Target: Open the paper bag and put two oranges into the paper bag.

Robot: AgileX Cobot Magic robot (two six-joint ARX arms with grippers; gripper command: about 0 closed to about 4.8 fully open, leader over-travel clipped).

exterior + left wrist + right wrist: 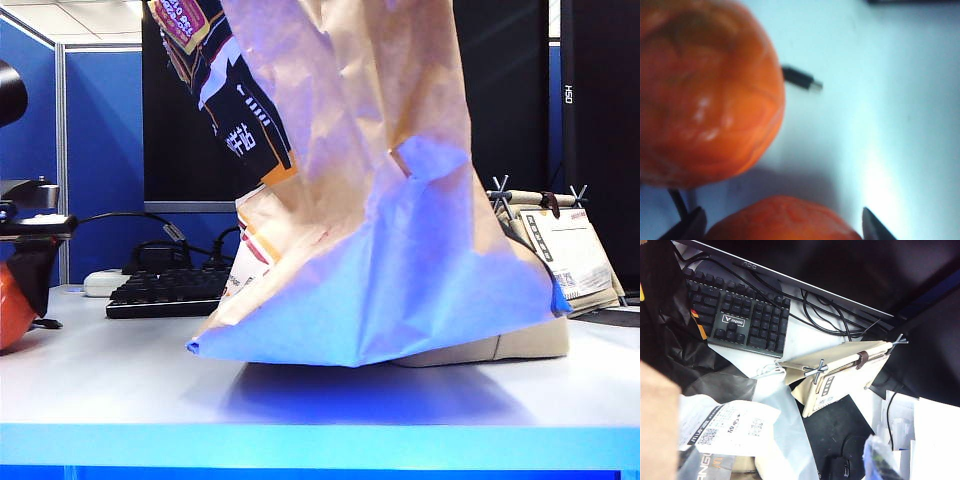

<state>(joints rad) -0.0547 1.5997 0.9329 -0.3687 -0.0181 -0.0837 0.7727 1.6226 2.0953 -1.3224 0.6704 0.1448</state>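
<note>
The paper bag (370, 190) fills the middle of the exterior view. It is crumpled brown kraft with a printed face, and its top runs out of frame. In the left wrist view, one orange (705, 95) lies on the table. A second orange (782, 222) sits between the spread fingers of my left gripper (782, 229), which is open with a fingertip (695, 225) close by each side. At the exterior view's far left an orange (10, 300) shows under that arm. My right gripper (787, 465) hangs over the bag's receipt slip (730, 427), open wide, with only one fingertip (880, 460) showing.
A black keyboard (165, 292) lies behind the bag on the left. A beige desk calendar stand (560, 245) is at the right, and a low beige tray (500, 345) sits under the bag's corner. A cable plug (800, 78) lies near the oranges. White papers (935, 440) lie beside a black pad (840, 430).
</note>
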